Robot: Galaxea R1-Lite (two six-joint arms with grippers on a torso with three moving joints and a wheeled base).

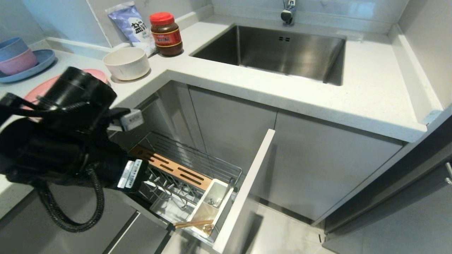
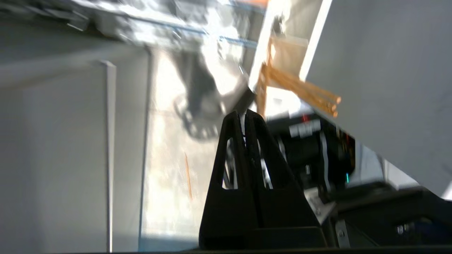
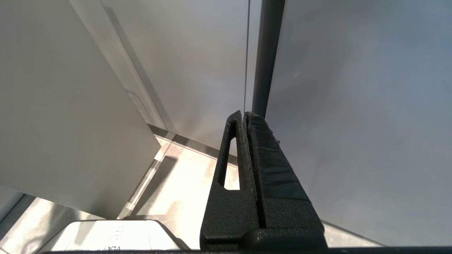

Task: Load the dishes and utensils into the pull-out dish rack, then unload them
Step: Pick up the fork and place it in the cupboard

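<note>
The left gripper [image 2: 244, 113] was pressed closed, empty; the chopsticks [image 2: 300, 90] lay just beyond its fingertips, upper right, in the caddy [image 1: 212, 203].

Chopsticks [image 1: 193, 223] in caddy [image 1: 212, 204] at rack [image 1: 197, 165] front; bowl [image 1: 126, 63] on counter [image 1: 268, 88].

- We find the pink plate [image 1: 99, 74] largely hidden behind the left arm [image 1: 67, 134].
- The rack's [image 1: 197, 165] left end is covered too.
- Beyond the left tool [image 2: 244, 113], the chopsticks [image 2: 303, 92] blur.
</note>
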